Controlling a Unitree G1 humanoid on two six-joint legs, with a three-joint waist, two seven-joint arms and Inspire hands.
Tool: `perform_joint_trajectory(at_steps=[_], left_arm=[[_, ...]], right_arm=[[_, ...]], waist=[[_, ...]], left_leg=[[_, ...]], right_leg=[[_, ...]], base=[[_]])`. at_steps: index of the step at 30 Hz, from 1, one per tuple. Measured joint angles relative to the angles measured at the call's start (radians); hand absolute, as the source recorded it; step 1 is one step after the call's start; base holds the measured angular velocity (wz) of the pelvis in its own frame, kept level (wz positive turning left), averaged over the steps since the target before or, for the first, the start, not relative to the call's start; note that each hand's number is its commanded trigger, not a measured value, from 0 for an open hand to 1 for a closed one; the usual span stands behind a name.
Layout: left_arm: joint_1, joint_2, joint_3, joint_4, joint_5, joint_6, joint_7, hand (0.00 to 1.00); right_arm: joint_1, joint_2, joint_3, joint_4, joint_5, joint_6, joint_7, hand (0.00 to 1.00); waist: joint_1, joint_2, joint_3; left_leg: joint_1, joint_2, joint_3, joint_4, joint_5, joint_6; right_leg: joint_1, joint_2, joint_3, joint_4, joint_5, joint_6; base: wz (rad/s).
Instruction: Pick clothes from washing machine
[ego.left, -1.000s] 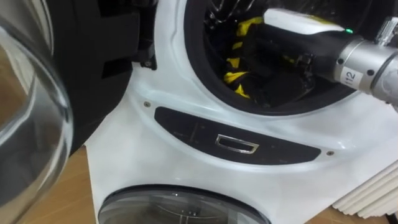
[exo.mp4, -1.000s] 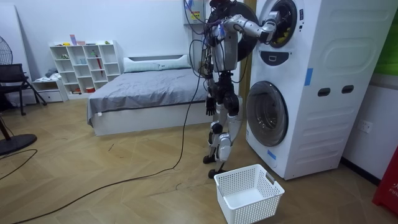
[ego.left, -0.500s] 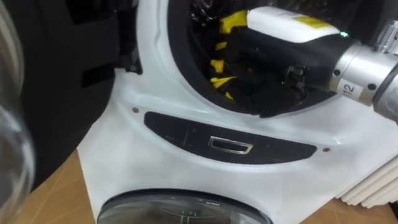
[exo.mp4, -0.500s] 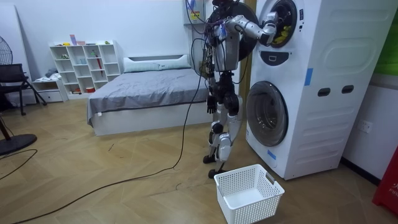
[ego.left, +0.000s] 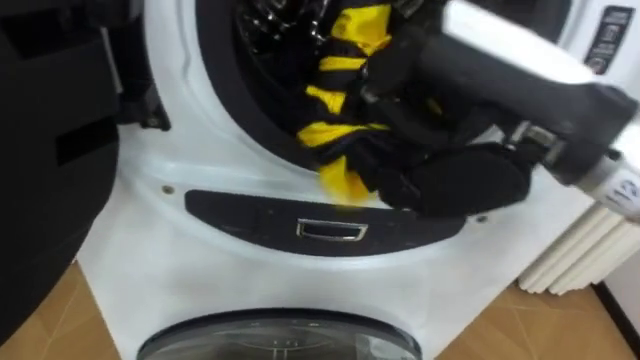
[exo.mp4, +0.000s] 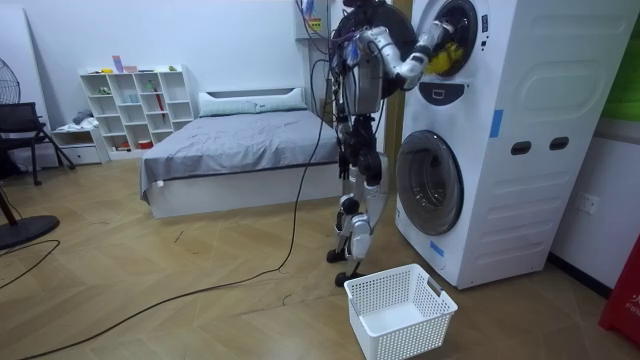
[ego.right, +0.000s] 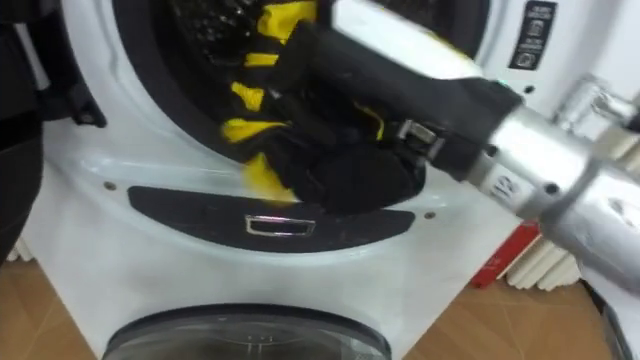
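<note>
A yellow and black garment (ego.left: 345, 70) hangs out of the upper drum of the white stacked washing machine (exo.mp4: 480, 130). Its lower end drapes over the drum's front rim (ego.left: 200, 130) onto the dark panel below. My right hand (ego.left: 450, 182) comes in from the right and sits at the rim's lower right, curled into the garment's dark part. In the room view I stand close before the machine with my right arm raised to the drum. My left hand (exo.mp4: 347, 163) hangs by my hip.
The upper door (ego.left: 50, 150) stands open at my left. The lower round door (ego.left: 270, 340) is closed below the panel. A white laundry basket (exo.mp4: 400, 310) stands on the floor by my feet. A white ribbed object (ego.left: 570, 260) stands right of the machine.
My right hand has drawn back from inside the drum to its rim, and the garment has come with it and now spills over the edge. The eye view has shifted too.
</note>
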Motion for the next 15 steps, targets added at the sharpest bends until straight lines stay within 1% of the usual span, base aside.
perform_joint_trajectory(at_steps=[1, 2, 3, 4, 5, 6, 7, 8, 9, 10, 11, 12, 13, 14, 15], left_arm=[[0.002, -0.008, 0.0, 0.004, -0.002, -0.006, 0.0, 0.0], [0.004, -0.011, 0.0, 0.005, -0.003, -0.008, 0.0, 0.0], [0.012, -0.014, 0.0, 0.006, -0.003, -0.01, -0.002, 0.0], [0.02, -0.013, 0.001, 0.011, -0.003, -0.009, -0.004, 0.0], [0.022, -0.013, 0.002, 0.011, -0.003, -0.009, -0.005, 0.0], [0.028, -0.013, 0.012, 0.012, -0.003, -0.009, -0.006, 0.0], [0.036, -0.013, 0.026, 0.014, -0.003, -0.01, -0.007, 0.0], [0.039, -0.011, 0.031, 0.015, -0.003, -0.01, -0.007, 0.0], [0.044, -0.008, 0.039, 0.021, -0.003, -0.011, -0.007, 0.0], [0.044, -0.007, 0.043, 0.026, -0.003, -0.012, -0.007, 0.0], [0.043, -0.007, 0.043, 0.026, -0.003, -0.013, -0.008, 0.0], [0.043, -0.007, 0.043, 0.026, -0.003, -0.016, -0.01, 0.0], [0.047, -0.006, 0.041, 0.027, -0.003, -0.02, -0.012, 0.0], [0.048, -0.004, 0.038, 0.026, -0.003, -0.02, -0.014, 0.0], [0.046, -0.001, 0.035, 0.024, -0.003, -0.024, -0.02, 0.0]], right_arm=[[0.045, 0.007, -0.026, 0.0, 0.057, -0.011, -0.002, 1.0], [0.071, 0.013, -0.042, 0.0, 0.089, -0.018, -0.005, 1.0], [0.116, 0.024, -0.067, 0.0, 0.135, -0.025, -0.014, 1.0], [0.147, 0.025, -0.084, 0.0, 0.161, -0.025, -0.023, 1.0], [0.157, 0.025, -0.09, 0.001, 0.171, -0.025, -0.026, 1.0], [0.181, 0.025, -0.111, 0.001, 0.205, -0.025, -0.028, 1.0], [0.2, 0.025, -0.129, 0.002, 0.23, -0.028, -0.039, 1.0], [0.211, 0.025, -0.138, 0.005, 0.244, -0.034, -0.043, 1.0], [0.233, 0.025, -0.151, 0.015, 0.26, -0.048, -0.051, 1.0], [0.251, 0.027, -0.158, 0.029, 0.273, -0.056, -0.054, 1.0], [0.264, 0.03, -0.168, 0.031, 0.281, -0.057, -0.055, 1.0], [0.287, 0.038, -0.19, 0.036, 0.29, -0.06, -0.057, 1.0], [0.302, 0.039, -0.202, 0.057, 0.313, -0.064, -0.061, 1.0], [0.31, 0.039, -0.209, 0.067, 0.319, -0.064, -0.068, 1.0], [0.328, 0.04, -0.229, 0.074, 0.32, -0.064, -0.085, 1.0]], waist=[[-0.006, 0.013, 0.0025], [-0.008, 0.019, 0.0043], [-0.011, 0.032, 0.0087], [-0.022, 0.041, 0.0064], [-0.033, 0.043, 0.006], [-0.039, 0.052, 0.001], [-0.041, 0.056, -0.0009], [-0.044, 0.056, -0.0009], [-0.054, 0.056, -0.0008], [-0.061, 0.056, -0.0009], [-0.064, 0.055, -0.0006], [-0.075, 0.054, 0.0015], [-0.096, 0.049, -0.0009], [-0.102, 0.048, -0.0016], [-0.117, 0.043, -0.0014]], left_leg=[[-0.002, 0.001, 0.001, 0.001, -0.003, 0.002], [-0.002, 0.001, 0.002, 0.001, -0.004, 0.003], [-0.002, 0.001, 0.006, 0.001, -0.007, 0.006], [-0.002, 0.001, 0.011, 0.004, -0.008, 0.007], [-0.002, 0.001, 0.012, 0.005, -0.008, 0.007], [-0.001, 0.001, 0.02, 0.006, -0.008, 0.008], [0.005, 0.002, 0.036, 0.005, -0.008, 0.008], [0.006, 0.002, 0.038, 0.006, -0.008, 0.008], [0.01, 0.003, 0.043, 0.008, -0.008, 0.008], [0.013, 0.005, 0.054, 0.009, -0.009, 0.007], [0.012, 0.006, 0.059, 0.011, -0.01, 0.007], [0.01, 0.006, 0.063, 0.014, -0.01, 0.008], [0.01, 0.006, 0.063, 0.017, -0.011, 0.009], [0.01, 0.006, 0.063, 0.018, -0.012, 0.009], [0.01, 0.007, 0.065, 0.021, -0.015, 0.01]], right_leg=[[-0.001, 0.0, 0.0, 0.001, 0.002, 0.003], [-0.001, 0.0, 0.001, 0.002, 0.003, 0.005], [-0.001, 0.0, 0.004, 0.006, 0.003, 0.005], [-0.006, -0.001, 0.009, 0.016, 0.004, 0.006], [-0.007, -0.002, 0.009, 0.019, 0.004, 0.006], [-0.01, -0.002, 0.017, 0.019, 0.005, 0.007], [-0.012, -0.001, 0.03, 0.02, 0.005, 0.007], [-0.011, 0.0, 0.033, 0.021, 0.005, 0.007], [-0.011, 0.0, 0.036, 0.024, 0.005, 0.007], [-0.014, 0.003, 0.048, 0.029, 0.005, 0.007], [-0.017, 0.004, 0.052, 0.031, 0.005, 0.007], [-0.019, 0.004, 0.054, 0.031, 0.006, 0.006], [-0.019, 0.003, 0.054, 0.032, 0.006, 0.007], [-0.019, 0.003, 0.055, 0.032, 0.006, 0.007], [-0.021, 0.004, 0.057, 0.032, 0.006, 0.007]], base=[[0.0], [0.0], [-0.09], [-0.11], [-0.14], [-0.26], [-0.29], [-0.23], [-0.17], [-0.18], [-0.21], [-0.1], [-0.05], [0.0], [-0.07]])
